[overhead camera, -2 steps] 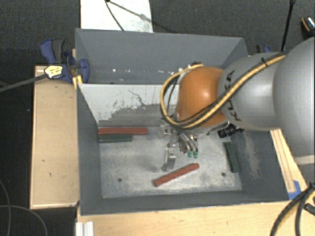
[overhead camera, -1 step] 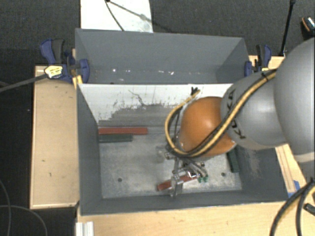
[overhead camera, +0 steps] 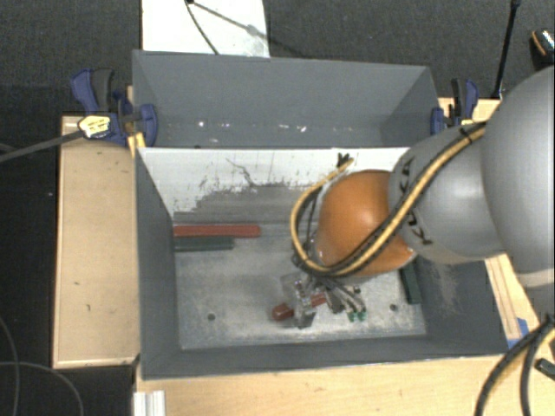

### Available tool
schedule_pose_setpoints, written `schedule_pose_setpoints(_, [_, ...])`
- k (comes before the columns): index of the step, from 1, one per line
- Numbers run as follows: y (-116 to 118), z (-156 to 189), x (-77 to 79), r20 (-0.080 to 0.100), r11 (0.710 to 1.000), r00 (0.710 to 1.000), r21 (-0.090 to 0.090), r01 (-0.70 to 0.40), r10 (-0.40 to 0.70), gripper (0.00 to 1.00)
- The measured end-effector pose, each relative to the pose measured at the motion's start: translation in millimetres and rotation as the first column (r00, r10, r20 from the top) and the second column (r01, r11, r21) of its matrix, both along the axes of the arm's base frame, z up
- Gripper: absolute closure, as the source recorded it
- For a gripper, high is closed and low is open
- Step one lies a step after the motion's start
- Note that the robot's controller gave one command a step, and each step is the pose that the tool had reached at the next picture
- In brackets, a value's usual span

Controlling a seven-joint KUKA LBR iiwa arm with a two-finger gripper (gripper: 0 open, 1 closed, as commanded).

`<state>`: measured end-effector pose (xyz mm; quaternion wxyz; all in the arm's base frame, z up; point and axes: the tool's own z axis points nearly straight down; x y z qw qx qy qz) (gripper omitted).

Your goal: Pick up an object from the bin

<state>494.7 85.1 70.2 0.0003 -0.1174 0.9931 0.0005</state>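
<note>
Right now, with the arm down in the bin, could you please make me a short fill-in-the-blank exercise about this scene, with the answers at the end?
1. The long bar on the left side of the bin floor is ____ in colour.
2. The arm enters the view from the ____ side.
3. The small red-brown thing lies just to the ____ of the gripper in the view.
Missing words: red; right; left.
</note>
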Motion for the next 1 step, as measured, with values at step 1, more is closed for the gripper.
schedule_pose_setpoints(1, [8.1, 137.5, 12.5, 0.008, 0.892, 0.892, -0.003, -0.451, 0.451, 1.00])
